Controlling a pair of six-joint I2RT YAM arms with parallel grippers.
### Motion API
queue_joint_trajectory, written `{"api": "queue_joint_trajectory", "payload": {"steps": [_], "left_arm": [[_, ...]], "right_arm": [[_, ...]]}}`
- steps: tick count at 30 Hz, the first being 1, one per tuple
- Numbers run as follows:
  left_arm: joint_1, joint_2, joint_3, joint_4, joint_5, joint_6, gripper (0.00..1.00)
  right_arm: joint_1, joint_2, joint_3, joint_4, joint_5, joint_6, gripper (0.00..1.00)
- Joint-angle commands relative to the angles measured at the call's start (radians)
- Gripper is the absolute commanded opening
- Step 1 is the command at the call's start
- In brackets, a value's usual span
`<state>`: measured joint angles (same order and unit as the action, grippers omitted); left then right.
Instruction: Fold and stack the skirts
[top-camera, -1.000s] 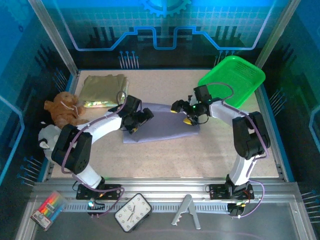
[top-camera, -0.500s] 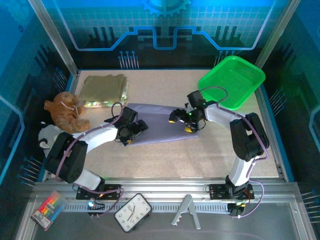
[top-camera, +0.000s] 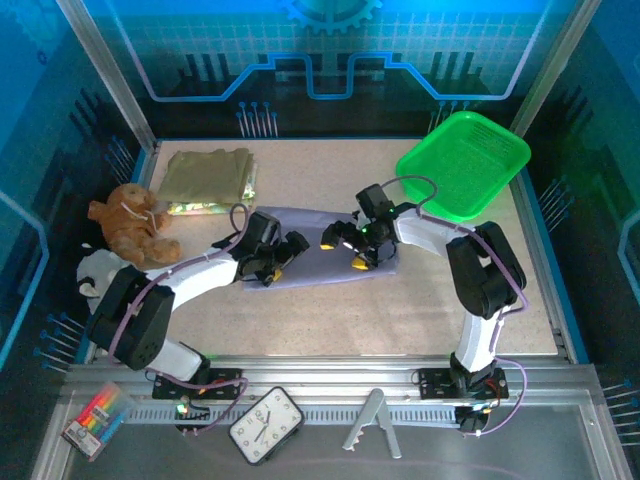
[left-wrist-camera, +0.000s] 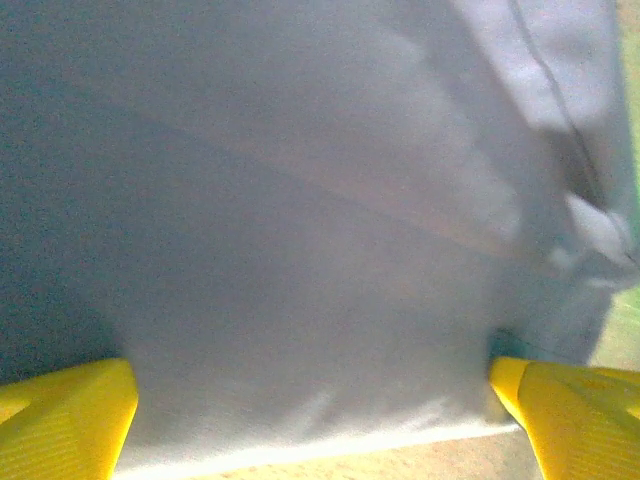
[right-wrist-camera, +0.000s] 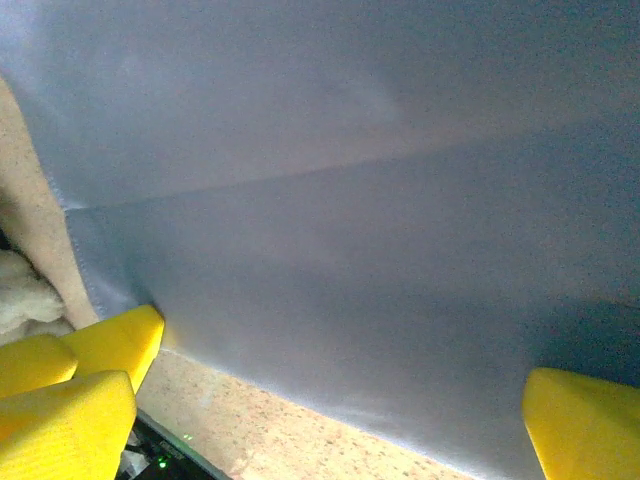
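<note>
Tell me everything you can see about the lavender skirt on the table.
The lavender skirt is plain, soft, matte cloth, pale grey-purple. It lies flat in the middle of the speckled table as a long band, apparently folded, with layered edges and faint creases. The left gripper and right gripper, both open, sit low over it with fingers spread wide near its near edge; whether they touch it is unclear.

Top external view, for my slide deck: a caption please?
Left gripper and right gripper, both open, low over the flat lavender-grey skirt.
</note>
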<state>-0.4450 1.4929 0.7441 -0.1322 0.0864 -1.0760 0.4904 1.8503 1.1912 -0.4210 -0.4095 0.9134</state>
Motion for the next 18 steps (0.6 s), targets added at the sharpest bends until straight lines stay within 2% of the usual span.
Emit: {"api": "queue_joint_trajectory", "payload": {"steps": [1,7,15,18], "left_arm": [[0.028,0.02,-0.076,-0.02,-0.045,-0.022,0.99],[0.068,0.007,-0.147,-0.005,-0.048,-0.004,0.99],[0.077,0.013,-0.137,0.003,-0.027,0.005,0.99],[0.075,-0.009,-0.117,-0.012,0.004,0.014,0.99]], "right_arm": [[-0.02,-0.01,-0.037,-0.064,0.053,-0.026,1.0],[-0.089,-0.054,-0.106,-0.108,0.111,-0.071,1.0],[-0.182,-0.162,-0.181,-0.173,0.198,-0.122,1.0],[-0.228,-0.241,-0.243,-0.161,0.189,-0.114,1.0]]}}
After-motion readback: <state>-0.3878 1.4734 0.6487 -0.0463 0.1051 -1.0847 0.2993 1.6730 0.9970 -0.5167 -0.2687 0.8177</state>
